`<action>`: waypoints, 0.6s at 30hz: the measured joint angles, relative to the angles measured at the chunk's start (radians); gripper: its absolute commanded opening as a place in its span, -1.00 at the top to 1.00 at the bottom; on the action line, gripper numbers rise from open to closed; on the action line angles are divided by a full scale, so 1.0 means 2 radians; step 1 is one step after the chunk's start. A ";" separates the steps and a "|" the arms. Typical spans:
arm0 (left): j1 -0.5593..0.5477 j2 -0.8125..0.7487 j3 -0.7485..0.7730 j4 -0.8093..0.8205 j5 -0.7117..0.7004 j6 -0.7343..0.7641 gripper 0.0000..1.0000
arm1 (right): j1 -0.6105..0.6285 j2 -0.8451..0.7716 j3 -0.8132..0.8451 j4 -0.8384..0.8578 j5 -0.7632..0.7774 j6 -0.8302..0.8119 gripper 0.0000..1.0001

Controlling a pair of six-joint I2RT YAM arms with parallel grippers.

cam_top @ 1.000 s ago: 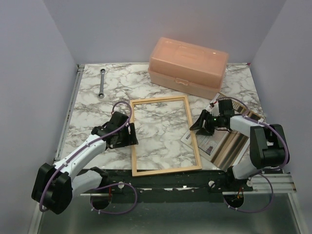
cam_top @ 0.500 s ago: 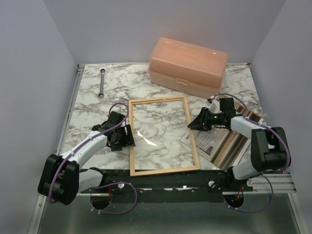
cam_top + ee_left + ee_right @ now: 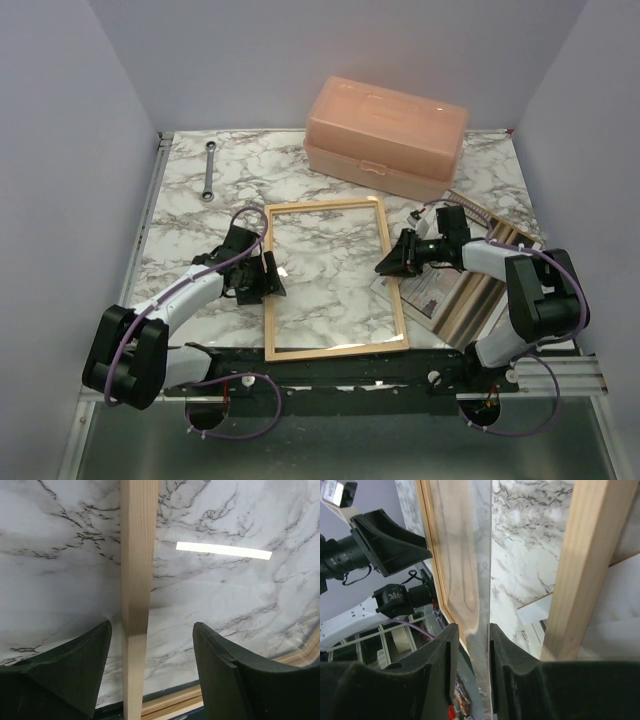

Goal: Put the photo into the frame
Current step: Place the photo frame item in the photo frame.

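The light-wood frame (image 3: 335, 347) lies flat mid-table, with a clear pane (image 3: 481, 555) in it. My left gripper (image 3: 265, 277) is open astride the frame's left rail (image 3: 136, 555); the rail runs between the fingers, closer to the left one, and touches neither. My right gripper (image 3: 388, 265) reaches over the right rail (image 3: 577, 555) and is closing on the thin edge of the clear pane. The photo (image 3: 432, 290) lies on the table just right of the frame, partly under the right arm.
A peach plastic box (image 3: 385, 138) stands at the back behind the frame. A wrench (image 3: 209, 170) lies at the back left. The brown backing panel (image 3: 482, 298) sits under the photo by the right edge. Table's front edge is just below the frame.
The right gripper moved inward over the frame. The right gripper narrowed around the pane edge, and the frame shifted a little to the left.
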 measured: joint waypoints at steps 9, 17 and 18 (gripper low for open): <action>0.000 0.006 -0.001 0.016 0.017 0.000 -0.33 | 0.033 0.009 0.000 0.003 0.008 0.010 0.59; 0.000 -0.003 -0.004 0.013 0.012 -0.001 -0.41 | 0.035 -0.016 0.006 -0.023 0.040 0.017 0.99; 0.000 -0.005 -0.005 0.011 0.010 -0.001 -0.40 | 0.036 -0.027 0.010 -0.033 0.046 0.017 0.99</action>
